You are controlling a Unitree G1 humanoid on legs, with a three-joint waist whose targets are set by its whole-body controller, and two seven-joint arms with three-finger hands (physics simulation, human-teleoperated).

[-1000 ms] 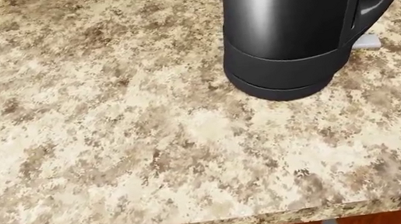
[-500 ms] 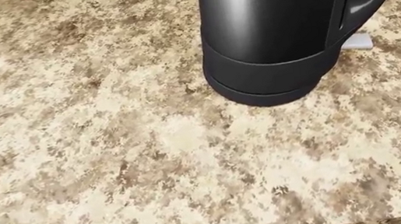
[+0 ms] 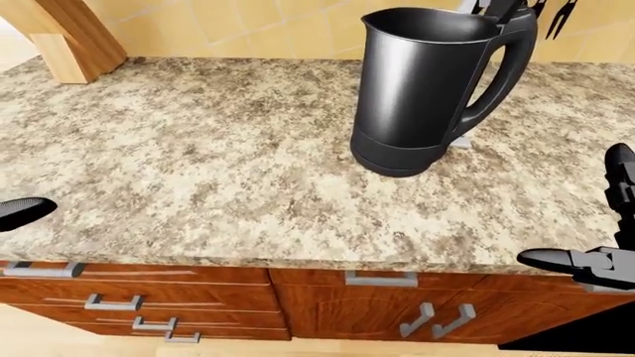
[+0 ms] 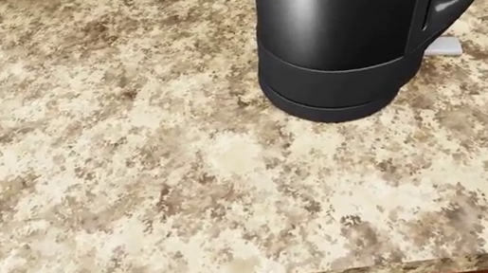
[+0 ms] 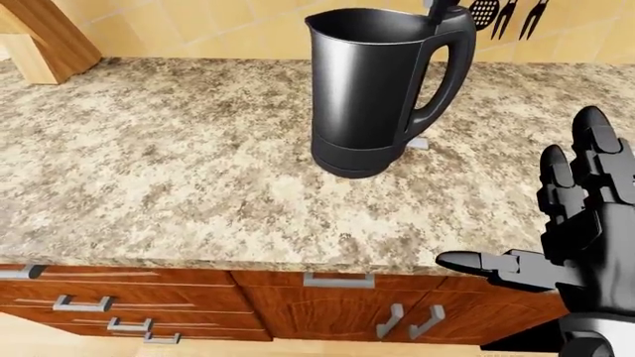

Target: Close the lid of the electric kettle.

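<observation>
One kettle (image 3: 426,89) stands upright on the granite counter (image 3: 199,171), toward the upper right of the left-eye view, with its handle (image 5: 441,82) turned to the view's right. Its mouth is uncovered; the lid (image 5: 437,9) appears to be tipped up behind the rim above the handle, though only a sliver of it shows.

Task progress — nothing is done yet. The lid is still up and neither hand touches the kettle; reaching over the rim and pressing the lid down remain.

The right hand (image 5: 581,230) is raised at the right edge of the right-eye view, fingers spread and thumb out, holding nothing, well apart from the kettle. Of the left hand (image 3: 21,210) only a dark tip shows at the left edge of the left-eye view, so its state cannot be told.

Compared with the head view half a second earlier, the whole picture has shifted — the counter's edge and cabinets (image 3: 327,297) show again at the bottom, so the camera moved, not the kettle.
</observation>
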